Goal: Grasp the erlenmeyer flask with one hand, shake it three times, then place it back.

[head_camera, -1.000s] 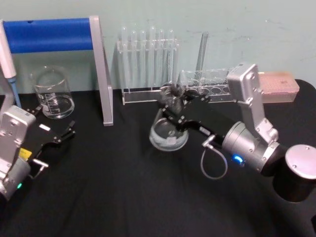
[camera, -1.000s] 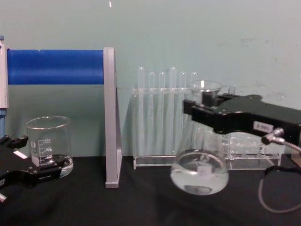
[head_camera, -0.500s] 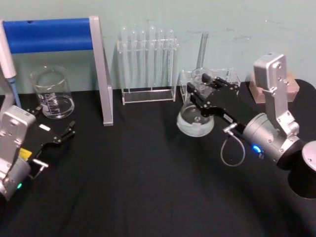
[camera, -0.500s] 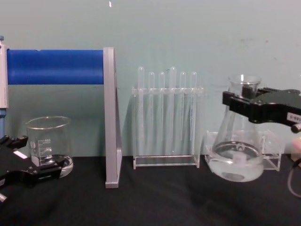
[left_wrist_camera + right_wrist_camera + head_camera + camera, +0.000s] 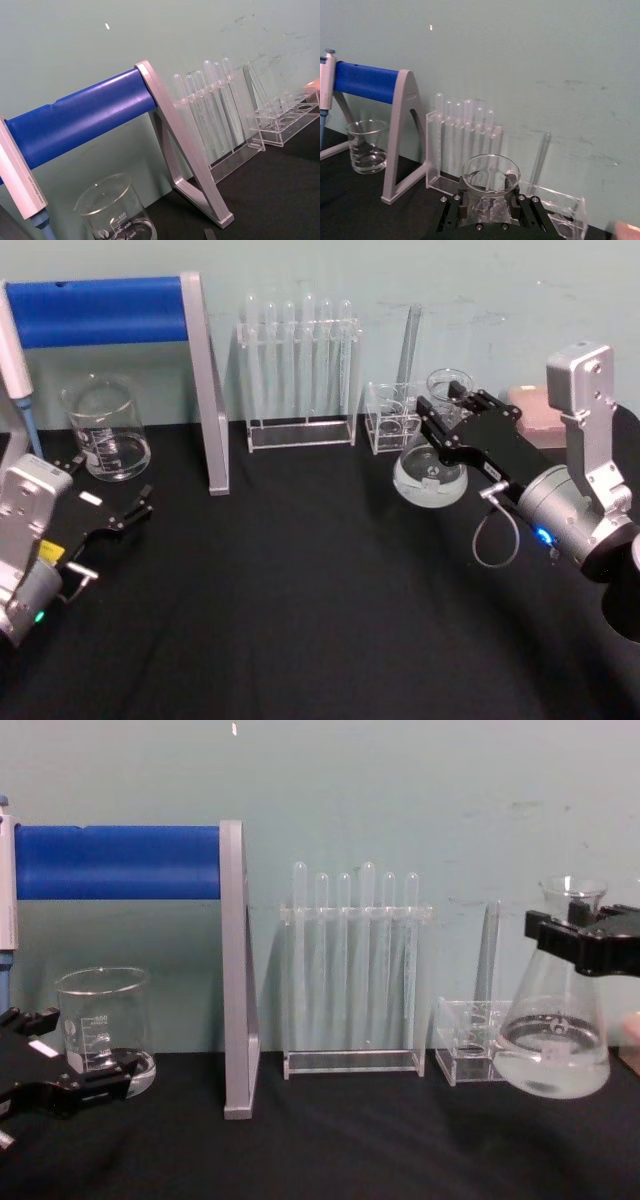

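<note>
R gripper [image 5: 452, 410]: clamped on erlenmeyer flask [image 5: 553, 1045] neck.
Flask axis: approx. upright, base hanging below jaws (apparently clear of table [image 5: 300, 590]).
L gripper [image 5: 105, 515]: parked far left, jaws apart.

A glass beaker [image 5: 105, 430], a blue-barred stand [image 5: 100, 310] and a test-tube rack [image 5: 298, 375] sit along the back of the black table [image 5: 280, 600].

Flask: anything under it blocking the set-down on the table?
Nothing visible. The right gripper holds the erlenmeyer flask by the neck, slightly off the black table; below it is bare cloth. The low clear rack stands close behind, to its left, so lower straight down. Left gripper parked by the beaker.
</note>
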You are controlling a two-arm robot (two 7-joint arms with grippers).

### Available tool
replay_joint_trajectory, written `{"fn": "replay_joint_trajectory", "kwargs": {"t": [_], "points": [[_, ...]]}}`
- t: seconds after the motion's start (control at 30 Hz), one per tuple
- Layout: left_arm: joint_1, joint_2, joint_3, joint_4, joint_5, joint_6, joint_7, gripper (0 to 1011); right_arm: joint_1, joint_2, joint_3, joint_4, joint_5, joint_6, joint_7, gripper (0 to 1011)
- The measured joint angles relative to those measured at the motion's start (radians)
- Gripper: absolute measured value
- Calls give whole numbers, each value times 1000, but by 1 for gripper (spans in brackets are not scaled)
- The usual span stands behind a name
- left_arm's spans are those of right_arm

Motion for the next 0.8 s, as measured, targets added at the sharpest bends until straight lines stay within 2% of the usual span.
{"fn": "replay_joint_trajectory", "kwargs": {"t": [0.37, 0.57, 0.8], "points": [[0, 0, 0, 0, 0, 0, 0, 1001, -15, -17, 33, -10, -24, 15, -12, 457], [0, 0, 0, 0, 0, 0, 0, 1001, -17, -24, 31, -14, -30, 15, 2, 457], [0, 0, 0, 0, 0, 0, 0, 1001, -16, -28, 10, -19, -33, 16, 30, 457]]}}
